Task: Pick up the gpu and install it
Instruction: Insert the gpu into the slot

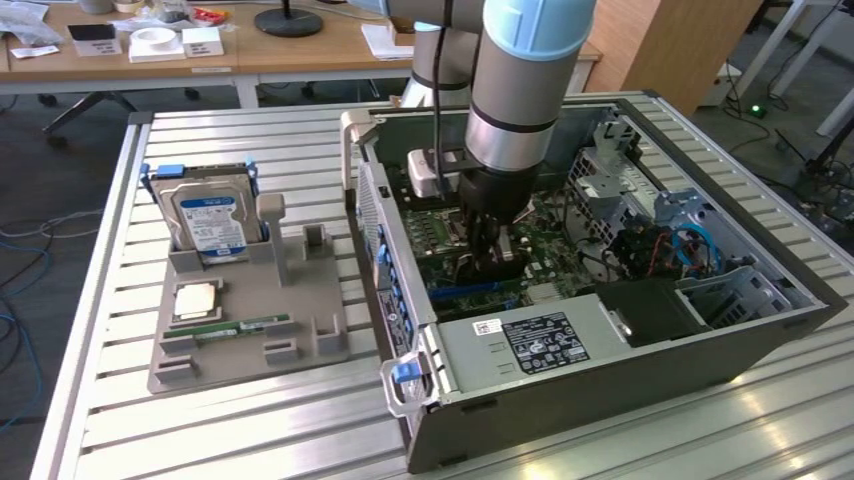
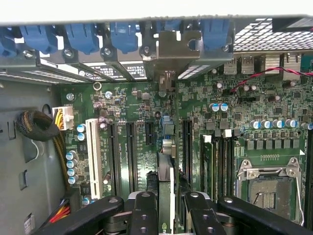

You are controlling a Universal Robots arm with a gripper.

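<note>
My gripper [image 1: 487, 262] reaches down into the open computer case [image 1: 747, 330], just above the green motherboard [image 1: 534, 250]. In the wrist view the gpu [image 2: 167, 147] shows edge-on as a thin dark card running between my two fingers [image 2: 145, 210]. Its silvery metal bracket [image 2: 172, 46] stands at the case's rear wall among the blue slot clips [image 2: 122, 34]. The card hangs over the expansion slots [image 2: 131, 152], in line with one of them. My gripper [image 2: 168, 215] is shut on the gpu.
A grey parts holder [image 1: 314, 345] on the slatted table at the exterior view's left carries a hard drive with a blue-white label [image 1: 211, 222], a processor chip [image 1: 198, 298] and a green memory stick [image 1: 247, 326]. Inside the case are a power supply [image 1: 534, 345], cable bundles [image 2: 39, 125] and the processor socket [image 2: 269, 183].
</note>
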